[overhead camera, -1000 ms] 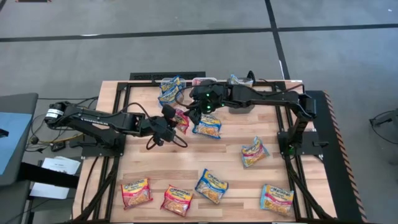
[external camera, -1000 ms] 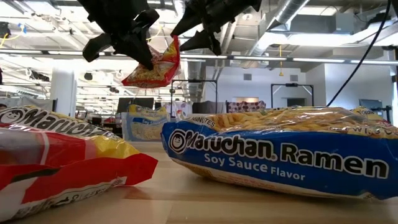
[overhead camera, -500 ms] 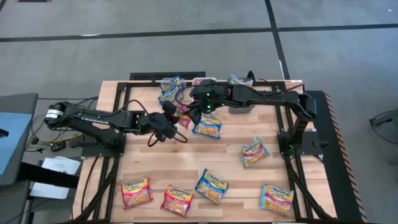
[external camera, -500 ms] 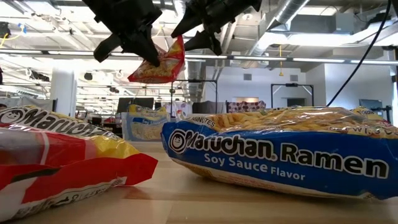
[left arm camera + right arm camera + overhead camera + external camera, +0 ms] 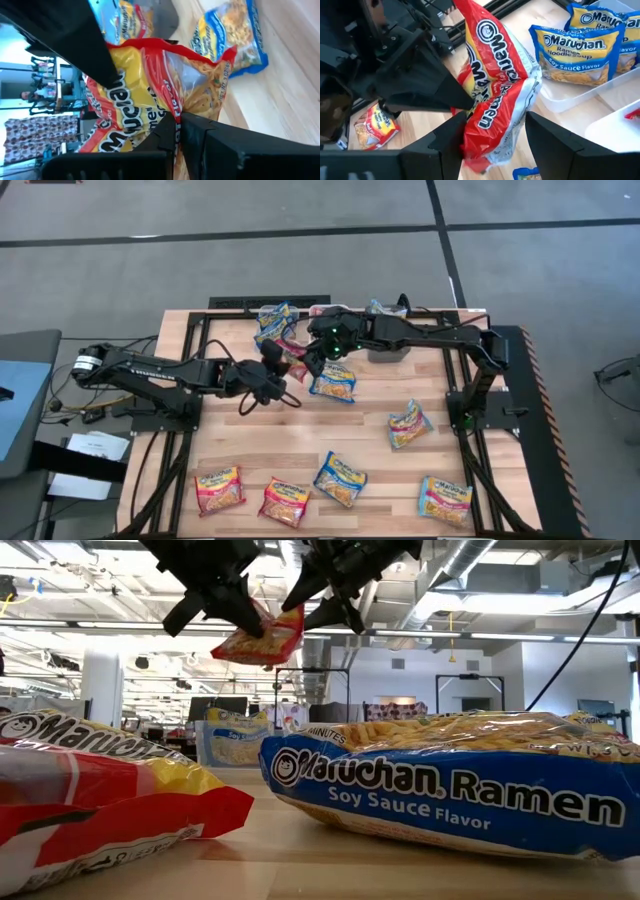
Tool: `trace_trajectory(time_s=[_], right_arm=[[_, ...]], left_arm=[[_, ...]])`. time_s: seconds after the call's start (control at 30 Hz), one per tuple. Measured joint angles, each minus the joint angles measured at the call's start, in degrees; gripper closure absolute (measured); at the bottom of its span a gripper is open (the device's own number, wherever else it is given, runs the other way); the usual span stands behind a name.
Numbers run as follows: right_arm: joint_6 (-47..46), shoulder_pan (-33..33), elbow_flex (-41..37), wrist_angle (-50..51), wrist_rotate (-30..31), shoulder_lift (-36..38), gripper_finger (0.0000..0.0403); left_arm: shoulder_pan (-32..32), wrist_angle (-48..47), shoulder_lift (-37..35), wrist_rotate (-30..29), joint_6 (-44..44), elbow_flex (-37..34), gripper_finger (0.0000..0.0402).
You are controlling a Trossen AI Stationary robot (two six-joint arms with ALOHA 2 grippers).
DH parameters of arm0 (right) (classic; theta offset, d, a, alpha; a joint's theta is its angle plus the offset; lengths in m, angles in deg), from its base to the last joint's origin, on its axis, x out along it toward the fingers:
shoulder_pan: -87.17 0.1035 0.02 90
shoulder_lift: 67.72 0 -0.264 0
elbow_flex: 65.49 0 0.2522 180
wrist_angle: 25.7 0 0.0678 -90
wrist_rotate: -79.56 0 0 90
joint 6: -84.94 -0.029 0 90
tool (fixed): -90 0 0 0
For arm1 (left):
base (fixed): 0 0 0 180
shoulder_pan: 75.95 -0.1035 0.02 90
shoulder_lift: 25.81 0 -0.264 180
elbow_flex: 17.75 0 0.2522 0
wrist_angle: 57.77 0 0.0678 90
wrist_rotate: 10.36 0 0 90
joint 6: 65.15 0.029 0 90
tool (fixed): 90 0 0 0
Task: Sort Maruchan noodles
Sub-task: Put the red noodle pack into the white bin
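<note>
The left gripper [image 5: 272,358] is clamped on a red noodle packet [image 5: 290,366], holding it in the air above the back middle of the wooden table [image 5: 300,445]. The right gripper [image 5: 318,350] stands wide around the same packet, one finger on each side of it.

Just beside them a blue packet [image 5: 333,383] lies flat on the table, and another blue packet [image 5: 274,323] sits in a bin at the back edge. Farther off, a packet [image 5: 410,424] lies near the right arm's base, and four more line the front edge: two red [image 5: 219,487] [image 5: 284,501], one blue [image 5: 341,478] and one pink [image 5: 444,500].

From table height, a big blue packet [image 5: 450,785] and a red one [image 5: 100,795] fill the foreground and hide much of the table behind them. Beyond is an open hall with pipes and lights overhead.

The blue packet reads "Maruchan Ramen, Soy Sauce Flavor"; the held one shows "Maruchan" in the right wrist view [image 5: 495,85].
</note>
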Motion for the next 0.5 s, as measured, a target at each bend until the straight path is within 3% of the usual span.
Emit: trace_trajectory(time_s=[0.2,0.5], right_arm=[[0.02,0.31,-0.02,0.04,0.21,0.00,0.0200],[0.15,0.27,-0.07,0.56,0.42,-0.05,0.0314]], left_arm=[[0.00,0.87,0.00,1.33,0.63,0.00,0.0401],[-0.09,0.96,-0.02,1.58,-0.04,0.00,0.0392]])
